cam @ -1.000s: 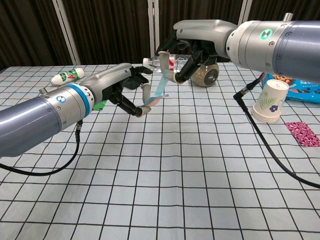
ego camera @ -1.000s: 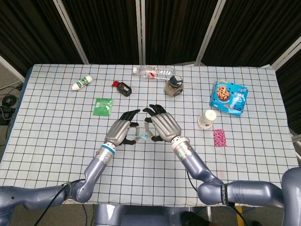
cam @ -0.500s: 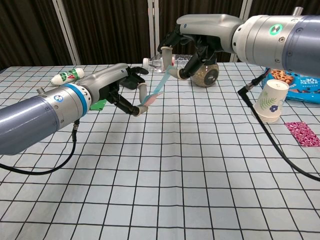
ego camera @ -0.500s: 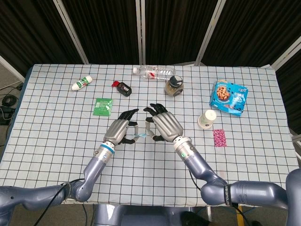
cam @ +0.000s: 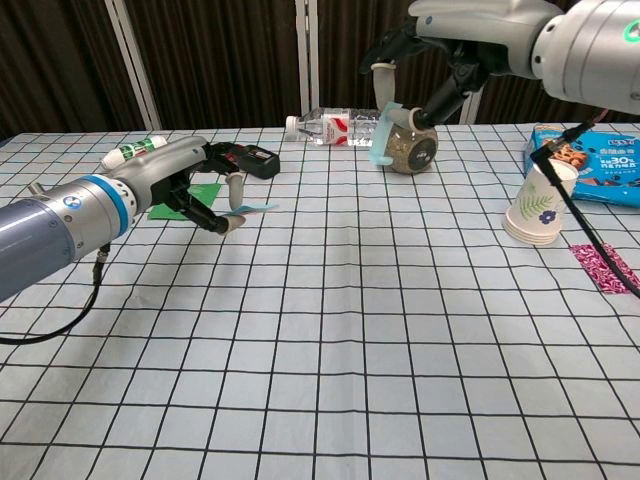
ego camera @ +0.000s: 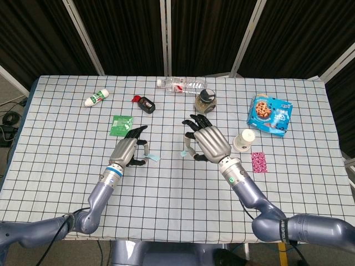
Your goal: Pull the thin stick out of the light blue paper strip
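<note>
**Two hands, each pinching a light blue piece above the table**

The left hand [ego camera: 128, 151] sits left of centre in the head view, fingers curled, thumb and a finger closed on a light blue paper strip [cam: 252, 208] that pokes out flat toward the middle of the frame. In the chest view the same hand [cam: 195, 190] is at mid-left, raised off the checked tablecloth [ego camera: 177, 183], the strip lying roughly level from its fingertips.

The right hand [ego camera: 208, 142] is just right of centre in the head view, back of the hand up, well apart from the left hand. In the chest view it [cam: 425, 65] is at the upper middle, held high, and its thumb and a finger clamp a second light blue piece [cam: 381, 132] that hangs down in front of the jar. Whether the thin stick is inside this piece cannot be told; no bare stick is plain in either view.

Behind the hands, toward the top of the head view, lie a clear plastic bottle [ego camera: 181, 85], a glass jar [ego camera: 205, 101], a small black-and-red object [ego camera: 145, 103] and a white-and-green bottle [ego camera: 95, 98] at upper left. A green packet [ego camera: 121, 124] is just above the left hand. To the right stand a paper cup [ego camera: 244, 139], a blue cookie box [ego camera: 270, 114] and a pink patterned packet [ego camera: 258, 162].
</note>
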Action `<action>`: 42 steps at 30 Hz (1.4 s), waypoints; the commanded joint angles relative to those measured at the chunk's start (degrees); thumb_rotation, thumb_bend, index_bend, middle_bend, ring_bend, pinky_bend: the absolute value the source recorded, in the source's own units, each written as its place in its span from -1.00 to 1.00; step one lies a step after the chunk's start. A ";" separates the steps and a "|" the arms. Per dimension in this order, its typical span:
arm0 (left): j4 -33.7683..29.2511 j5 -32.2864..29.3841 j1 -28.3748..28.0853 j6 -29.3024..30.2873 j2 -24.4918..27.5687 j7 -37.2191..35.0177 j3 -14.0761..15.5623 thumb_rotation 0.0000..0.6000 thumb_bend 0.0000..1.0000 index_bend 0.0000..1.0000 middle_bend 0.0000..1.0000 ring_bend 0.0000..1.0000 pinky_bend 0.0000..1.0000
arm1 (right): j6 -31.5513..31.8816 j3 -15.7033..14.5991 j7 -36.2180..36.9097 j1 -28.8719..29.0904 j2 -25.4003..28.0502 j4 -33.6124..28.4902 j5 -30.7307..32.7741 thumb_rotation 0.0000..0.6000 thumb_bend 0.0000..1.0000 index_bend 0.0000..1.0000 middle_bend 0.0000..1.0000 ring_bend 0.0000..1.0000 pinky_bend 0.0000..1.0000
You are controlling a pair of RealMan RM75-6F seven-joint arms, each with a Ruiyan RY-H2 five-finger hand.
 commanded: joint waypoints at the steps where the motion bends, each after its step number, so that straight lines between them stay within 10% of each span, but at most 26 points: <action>1: 0.60 1.26 0.99 0.58 1.30 -0.54 0.84 1.00 0.28 0.37 -1.00 -1.00 -1.00 | -0.05 -1.34 1.47 -1.44 0.98 1.17 -1.72 1.00 -0.15 0.60 -0.68 -1.00 -1.00; 7: -0.15 4.91 3.75 2.13 5.11 -2.39 3.33 1.00 0.13 0.22 -1.00 -1.00 -1.00 | -0.99 -4.92 6.38 -4.76 0.55 6.19 -5.81 1.00 -0.15 0.56 -0.68 -1.00 -1.00; 12: -1.51 6.30 4.69 2.26 6.83 -4.00 3.83 1.00 -0.97 -0.76 -1.00 -1.00 -1.00 | -2.89 -7.32 6.94 -5.46 2.10 7.93 -9.74 1.00 -0.76 -0.27 -0.83 -1.00 -1.00; 17: -2.48 7.78 5.50 3.36 8.24 -4.39 4.20 1.00 -1.00 -1.00 -1.00 -1.00 -1.00 | -2.37 -8.07 8.67 -6.82 3.53 7.80 -12.04 1.00 -1.00 -0.79 -0.99 -1.00 -1.00; 30: -16.46 9.15 15.87 16.48 25.97 1.13 5.67 1.00 -1.00 -1.00 -1.00 -1.00 -1.00 | 18.11 -14.23 15.00 -21.34 14.09 11.55 -27.47 1.00 -1.00 -0.72 -0.98 -1.00 -1.00; 42: -23.01 19.06 28.62 30.25 36.10 -0.63 12.98 1.00 -1.00 -1.00 -1.00 -1.00 -1.00 | 27.76 -16.29 21.22 -33.25 17.65 13.14 -26.41 1.00 -1.00 -0.78 -1.00 -1.00 -1.00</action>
